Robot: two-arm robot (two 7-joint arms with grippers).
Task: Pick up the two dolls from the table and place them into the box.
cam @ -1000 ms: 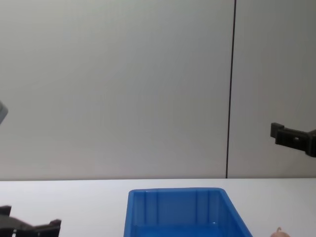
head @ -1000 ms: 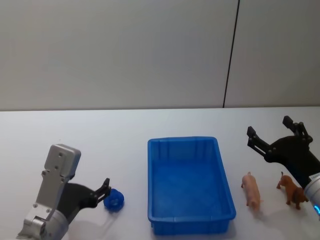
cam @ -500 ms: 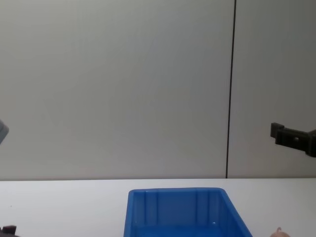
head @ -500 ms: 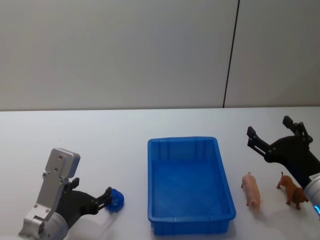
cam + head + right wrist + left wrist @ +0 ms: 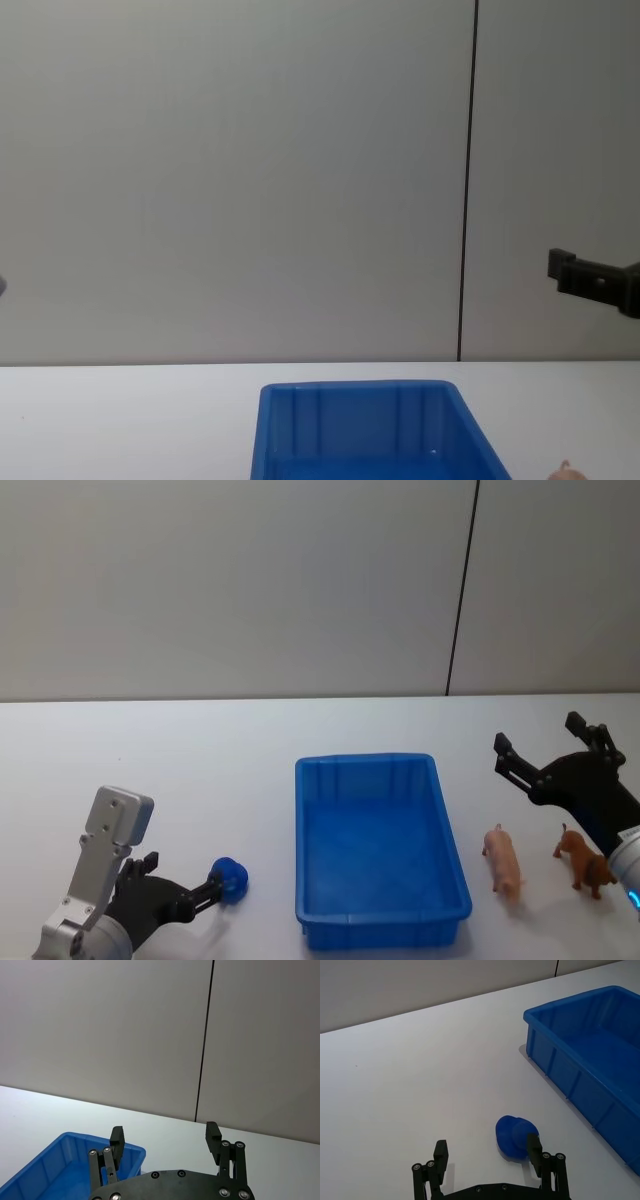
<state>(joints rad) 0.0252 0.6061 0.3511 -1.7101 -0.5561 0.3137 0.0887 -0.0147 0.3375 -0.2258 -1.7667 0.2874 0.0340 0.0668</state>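
- One blue bin (image 5: 365, 760) sits mid-table (image 5: 200, 770), long side running away from the robot.
- Three small toys, all on the tabletop outside the bin: one dark blue doll (image 5: 229, 879) to its left, one peach-pink pig doll (image 5: 503, 859) just right of it, and one brown toy dog (image 5: 584, 860) further right.
- Two grippers. The left gripper (image 5: 487, 1149) is low at the table, fingers spread wide, with the blue doll right against the inner side of one finger (image 5: 534, 1146).
- The right gripper (image 5: 538, 733) hangs above the table beyond the pig and dog, fingers wide apart, gripping nothing.
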